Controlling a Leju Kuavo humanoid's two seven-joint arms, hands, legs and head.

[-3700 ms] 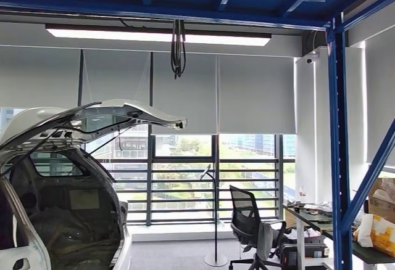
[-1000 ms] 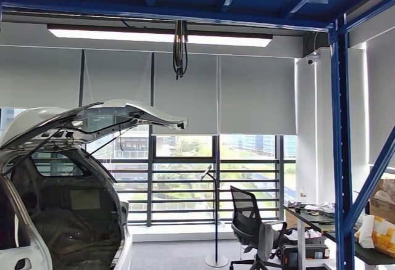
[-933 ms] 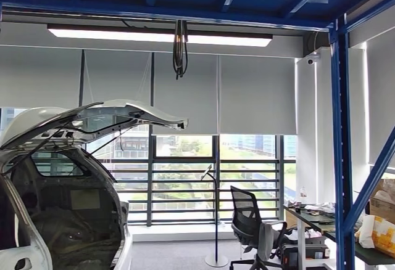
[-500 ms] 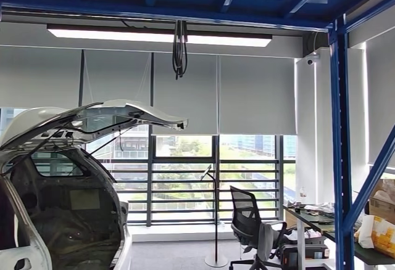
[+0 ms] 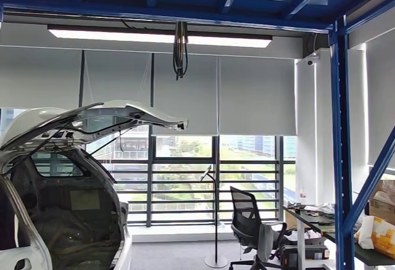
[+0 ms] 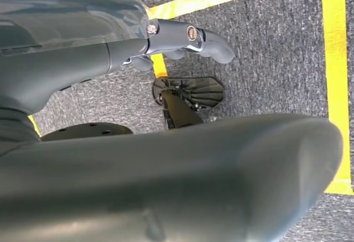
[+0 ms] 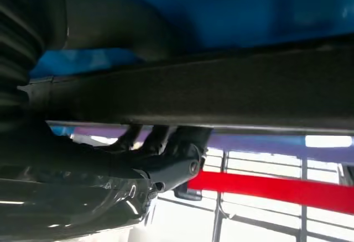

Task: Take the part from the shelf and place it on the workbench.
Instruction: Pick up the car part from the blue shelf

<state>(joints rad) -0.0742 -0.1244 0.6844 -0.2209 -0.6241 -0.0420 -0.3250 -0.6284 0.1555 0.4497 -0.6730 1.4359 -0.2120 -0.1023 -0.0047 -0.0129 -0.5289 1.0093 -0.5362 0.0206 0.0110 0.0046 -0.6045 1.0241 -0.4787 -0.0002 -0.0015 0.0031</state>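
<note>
Room: workshop with a row of windows (image 5: 186, 177) under drawn grey blinds and a long ceiling light across the top of the head view.
Blue frame: steel beams overhead and an upright post (image 5: 339, 159) at the right of the head view; I cannot tell whether this is the shelf.
Car: white body (image 5: 70, 220) at the lower left, its rear hatch (image 5: 116, 117) raised.
Floor: grey carpet (image 6: 271, 48) marked with yellow tape (image 6: 334, 76), seen past the left wrist.
Desk: cluttered top (image 5: 312, 217) at the lower right, an office chair (image 5: 249, 224) just beside it; it may be the workbench.
Dark bar: long strip (image 7: 250, 87) across the middle of the right wrist view, with blue above it. It may be the part, though that is not certain.
Right hand: right hand (image 7: 125, 164) is raised, and its fingers (image 7: 175, 142) curl up toward the underside of the bar. I cannot tell whether they grip it.
Left hand: left hand (image 6: 83, 54) hangs over the carpet, fingers (image 6: 208, 40) straight and loose, holding nothing.
Risk: if the bar is the part and the right hand has it only by the fingertips, its length could lever it loose. The head looks out across the room, away from both hands, so a slip would go unseen.
</note>
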